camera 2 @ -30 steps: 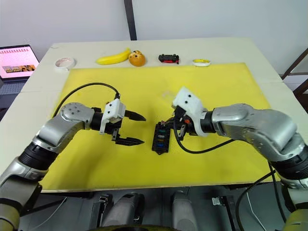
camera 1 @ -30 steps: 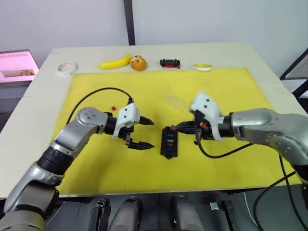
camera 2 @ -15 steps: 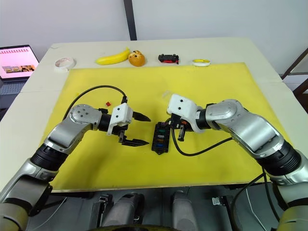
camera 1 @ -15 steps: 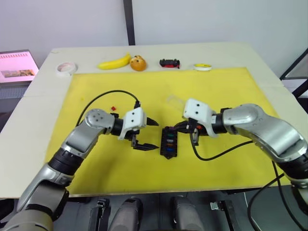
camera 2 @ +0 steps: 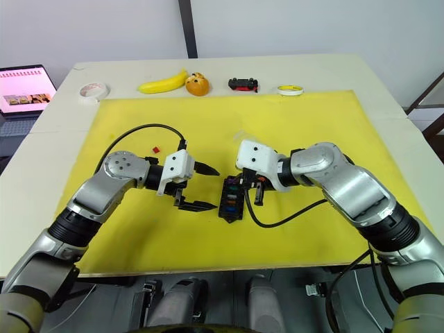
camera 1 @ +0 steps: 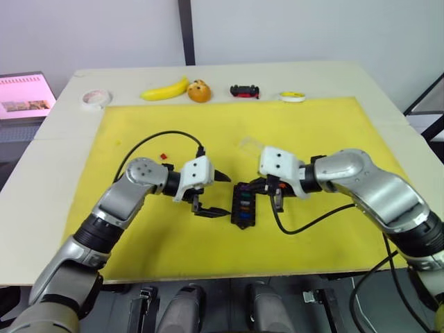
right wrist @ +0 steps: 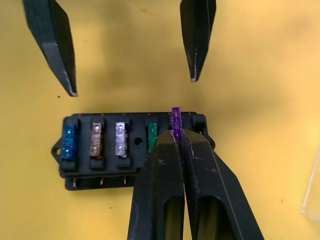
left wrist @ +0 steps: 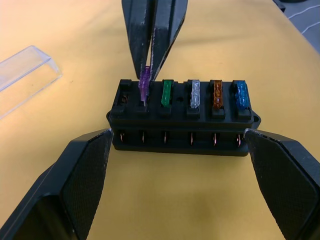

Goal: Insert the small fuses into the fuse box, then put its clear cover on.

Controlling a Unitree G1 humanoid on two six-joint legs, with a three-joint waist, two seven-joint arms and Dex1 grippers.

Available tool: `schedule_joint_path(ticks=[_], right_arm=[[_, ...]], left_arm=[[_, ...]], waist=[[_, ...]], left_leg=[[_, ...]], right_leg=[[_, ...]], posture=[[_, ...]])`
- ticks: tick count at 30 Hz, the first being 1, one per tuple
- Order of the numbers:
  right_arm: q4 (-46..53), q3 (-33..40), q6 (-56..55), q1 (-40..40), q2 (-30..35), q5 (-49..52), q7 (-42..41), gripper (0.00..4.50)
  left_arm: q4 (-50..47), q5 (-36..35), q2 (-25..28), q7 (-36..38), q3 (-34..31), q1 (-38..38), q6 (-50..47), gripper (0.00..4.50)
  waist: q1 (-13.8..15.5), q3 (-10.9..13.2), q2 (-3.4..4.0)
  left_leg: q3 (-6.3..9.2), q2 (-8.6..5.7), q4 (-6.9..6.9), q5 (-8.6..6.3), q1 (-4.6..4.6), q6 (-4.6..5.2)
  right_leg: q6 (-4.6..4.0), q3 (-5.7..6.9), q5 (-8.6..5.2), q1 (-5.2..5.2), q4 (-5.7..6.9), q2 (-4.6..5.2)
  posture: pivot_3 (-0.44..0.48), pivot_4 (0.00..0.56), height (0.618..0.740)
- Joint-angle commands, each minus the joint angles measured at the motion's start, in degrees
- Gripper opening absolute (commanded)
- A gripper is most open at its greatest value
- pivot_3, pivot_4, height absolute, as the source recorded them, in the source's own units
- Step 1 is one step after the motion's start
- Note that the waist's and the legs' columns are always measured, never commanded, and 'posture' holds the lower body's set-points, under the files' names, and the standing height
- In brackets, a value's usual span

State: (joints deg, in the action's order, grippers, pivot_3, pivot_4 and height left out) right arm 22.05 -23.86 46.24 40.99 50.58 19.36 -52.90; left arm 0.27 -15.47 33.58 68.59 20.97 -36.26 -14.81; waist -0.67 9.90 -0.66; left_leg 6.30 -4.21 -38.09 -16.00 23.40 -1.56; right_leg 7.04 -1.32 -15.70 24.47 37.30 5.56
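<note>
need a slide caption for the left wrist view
Right gripper lowers a purple fuse into the fuse box, framed by the open left gripper.

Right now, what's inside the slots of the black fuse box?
The fuse box holds green, grey, brown and blue fuses. The right gripper is pressing a purple fuse into the next slot. The end slot looks empty, though its depths are hidden.

— What's on the table (camera 1: 55,149)?
— A yellow mat (camera 1: 333,139). Along the far edge: tape roll (camera 1: 95,98), banana (camera 1: 165,90), orange fruit (camera 1: 200,91), toy car (camera 1: 245,90), yellow disc (camera 1: 293,96).
— And on the mat?
— Fuse box (camera 1: 243,205), clear cover (camera 1: 250,144), red fuse (camera 1: 164,156).
</note>
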Motion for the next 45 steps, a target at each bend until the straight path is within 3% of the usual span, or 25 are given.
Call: schedule_joint_path(ticks=[1,45], right_arm=[[-0.01,1.31,-1.60,0.76,-0.44,-1.89,-1.18,0.00],[-0.62,2.02,-1.58,0.08,-2.12,-6.47,-5.60,0.00]], left_arm=[[-1.78,-0.07,0.00,0.33,-1.86,-0.12,-0.21,4.42],[-2.42,0.04,-0.62,0.03,-1.98,-0.37,-1.04,4.42]], waist=[[-0.01,0.00,0.00],[-0.04,-0.01,0.00]], left_leg=[[0.00,0.00,0.00,0.00,0.00,0.00],[0.00,-0.01,-0.08,0.02,0.00,-0.03]], right_leg=[[0.00,0.00,0.00,0.00,0.00,0.00],[0.00,0.00,0.00,0.02,0.15,0.00]], posture=[[0.000,0.150,0.740],[0.000,0.150,0.740]])
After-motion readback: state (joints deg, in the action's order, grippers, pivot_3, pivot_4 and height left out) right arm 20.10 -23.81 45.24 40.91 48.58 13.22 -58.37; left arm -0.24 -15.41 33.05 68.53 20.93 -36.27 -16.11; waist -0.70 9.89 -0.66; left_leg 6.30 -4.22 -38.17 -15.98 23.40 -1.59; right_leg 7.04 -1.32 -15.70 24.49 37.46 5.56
